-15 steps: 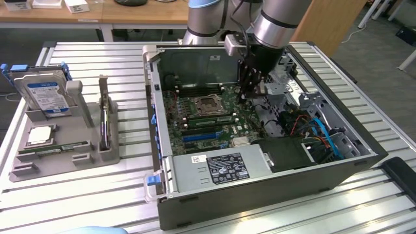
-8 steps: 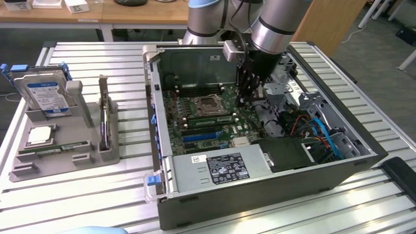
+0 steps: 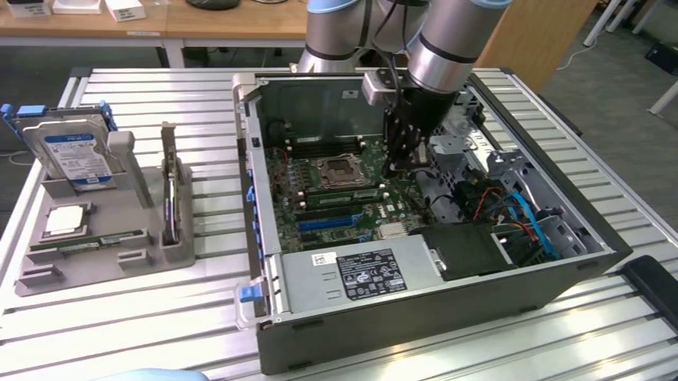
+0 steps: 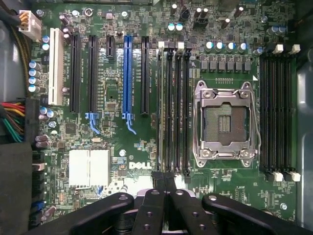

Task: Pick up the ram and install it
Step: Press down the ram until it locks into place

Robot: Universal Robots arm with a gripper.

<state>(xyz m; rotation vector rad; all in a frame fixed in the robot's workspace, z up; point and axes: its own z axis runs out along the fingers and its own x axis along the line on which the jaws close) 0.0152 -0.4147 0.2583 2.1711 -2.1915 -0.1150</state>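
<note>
The ram point(image 4: 161, 107) is a thin green stick standing edge-on in the memory slot nearest the black expansion slots, beside the empty processor socket point(image 4: 226, 120). In the exterior view the ram point(image 3: 344, 193) shows as a green strip on the motherboard inside the open computer case point(image 3: 424, 309). My gripper point(image 4: 164, 180) is shut, its black fingertips point(image 4: 157, 177) pressed together right over the end of that stick near the DELL print. From outside, the gripper point(image 3: 398, 163) reaches straight down into the case. Whether the tips touch the stick is not clear.
A grey holder point(image 3: 159, 254) at the exterior view's left carries a hard drive point(image 3: 72, 155), a silver processor chip point(image 3: 66, 220) and another green stick point(image 3: 90, 240). Inside the case are a power supply point(image 3: 360, 274), drive cage and blue cables point(image 3: 525, 214). The slatted table point(image 3: 127, 325) surrounds everything.
</note>
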